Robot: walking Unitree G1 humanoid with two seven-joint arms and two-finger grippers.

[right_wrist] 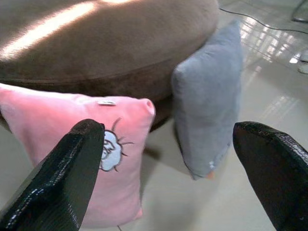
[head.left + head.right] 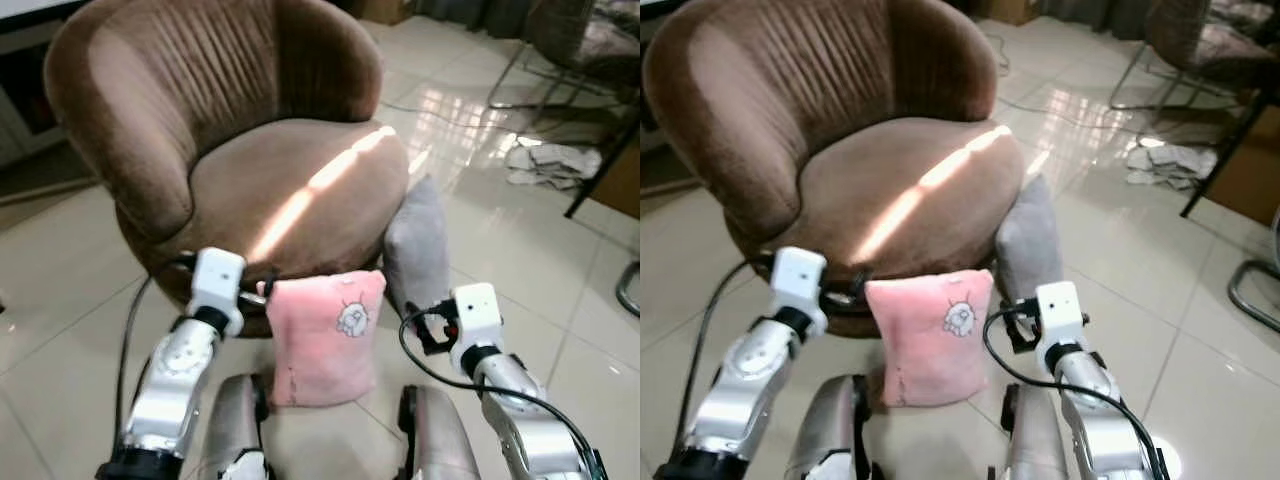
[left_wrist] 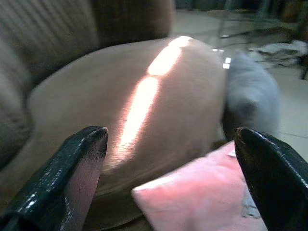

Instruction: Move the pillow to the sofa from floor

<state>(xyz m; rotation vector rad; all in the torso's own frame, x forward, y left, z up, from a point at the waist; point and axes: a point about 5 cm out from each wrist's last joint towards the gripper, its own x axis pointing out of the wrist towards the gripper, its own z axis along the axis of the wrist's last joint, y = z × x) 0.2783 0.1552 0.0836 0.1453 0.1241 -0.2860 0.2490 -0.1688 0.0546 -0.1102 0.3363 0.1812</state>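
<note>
Pink pillow upright — against sofa.

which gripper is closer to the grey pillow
Right. The right gripper sits open just before the grey pillow; the left gripper, open too, is beside the pink pillow.

Two silver metal arms, each capped by a white boxy wrist block, black cable looping from each wrist, rounded grey-silver thighs below, left pincer and right pincer with long glossy black fingers, spread wide apart
</note>
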